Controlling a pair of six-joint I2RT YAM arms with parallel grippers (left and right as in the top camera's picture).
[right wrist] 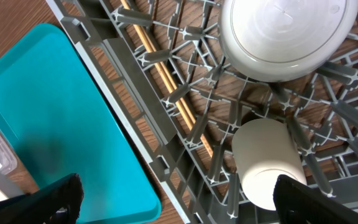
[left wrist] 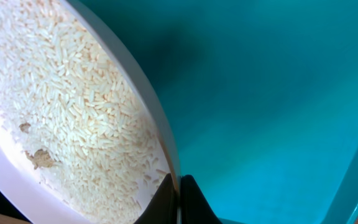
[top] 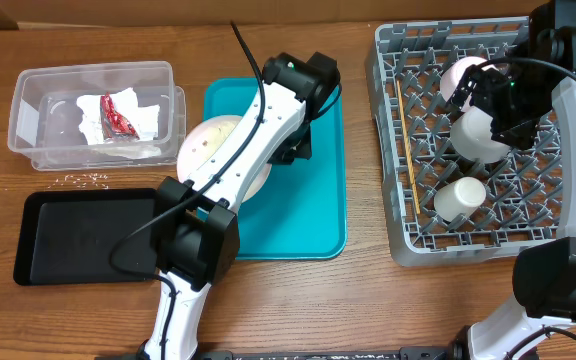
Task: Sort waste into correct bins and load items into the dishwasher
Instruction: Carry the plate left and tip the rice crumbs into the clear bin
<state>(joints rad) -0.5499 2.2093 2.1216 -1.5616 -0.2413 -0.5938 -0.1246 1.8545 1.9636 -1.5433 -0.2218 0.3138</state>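
My left arm hides much of the one pink plate (top: 203, 145) from overhead, and its far edge runs out of the left wrist view. My left jaws are pinched together on its rim, over the teal tray (top: 318, 215), with rice (left wrist: 73, 118) spread across it.

My right jaws stand wide apart, holding nothing, above the grey rack (top: 398, 235). There one bowl (top: 476, 138) sits upside down and one cup (top: 460, 198) lies on its side. Two chopsticks (top: 405, 125) lie there too. A pale dish (top: 460, 75) shows half behind my right arm.

One clear tub (top: 18, 110) holds napkins (top: 148, 115) and one red wrapper (top: 118, 115). Beside the one black tray (top: 78, 235), loose grains (top: 86, 180) lie on the bench (top: 368, 300).
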